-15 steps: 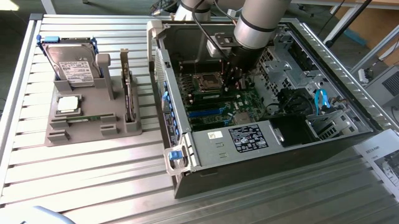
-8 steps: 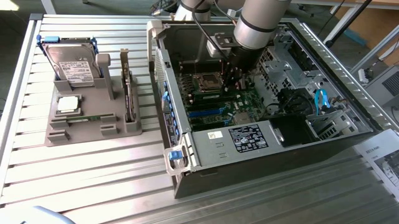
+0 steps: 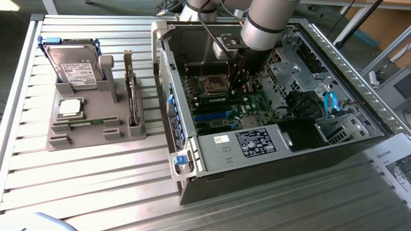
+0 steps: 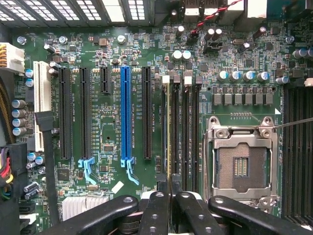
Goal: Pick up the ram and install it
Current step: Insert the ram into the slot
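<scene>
Ram [image 4: 168, 132] runs edge-on along a memory slot [image 4: 177, 132] beside the processor socket [image 4: 240, 164], its near end pinched in the narrowly closed tool [image 4: 170, 196], inside the computer case [image 3: 215, 144].

Hard drive [image 3: 76, 65] standing in grey holder [image 3: 86, 131] on slatted surface [image 3: 96, 183]; open computer case [image 3: 270, 178] lying alongside; processor socket [image 4: 240, 165] lying open on motherboard [image 4: 110, 122].
</scene>
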`<state>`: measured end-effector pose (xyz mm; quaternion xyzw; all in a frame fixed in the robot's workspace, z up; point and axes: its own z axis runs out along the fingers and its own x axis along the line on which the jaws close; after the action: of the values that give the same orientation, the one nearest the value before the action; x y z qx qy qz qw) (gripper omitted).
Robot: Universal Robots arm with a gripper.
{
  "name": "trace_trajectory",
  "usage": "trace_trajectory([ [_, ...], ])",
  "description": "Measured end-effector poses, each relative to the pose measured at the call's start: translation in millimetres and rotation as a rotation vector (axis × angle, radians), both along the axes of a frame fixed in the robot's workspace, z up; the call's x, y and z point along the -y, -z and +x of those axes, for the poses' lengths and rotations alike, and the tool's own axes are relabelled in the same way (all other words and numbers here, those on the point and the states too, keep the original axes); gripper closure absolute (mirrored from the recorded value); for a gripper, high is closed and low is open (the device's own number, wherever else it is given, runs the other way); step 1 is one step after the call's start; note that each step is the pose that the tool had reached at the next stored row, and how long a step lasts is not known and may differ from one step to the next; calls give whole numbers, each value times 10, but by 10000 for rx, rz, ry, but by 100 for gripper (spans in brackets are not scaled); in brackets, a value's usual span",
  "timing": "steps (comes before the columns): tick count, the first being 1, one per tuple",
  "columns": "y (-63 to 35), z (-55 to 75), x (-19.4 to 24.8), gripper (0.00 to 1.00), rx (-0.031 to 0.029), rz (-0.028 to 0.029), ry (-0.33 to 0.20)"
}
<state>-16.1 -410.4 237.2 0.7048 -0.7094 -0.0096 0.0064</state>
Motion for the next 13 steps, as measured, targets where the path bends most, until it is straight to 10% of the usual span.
trace_trajectory([
  [13,-3,0,-3,88,0,-1,1],
])
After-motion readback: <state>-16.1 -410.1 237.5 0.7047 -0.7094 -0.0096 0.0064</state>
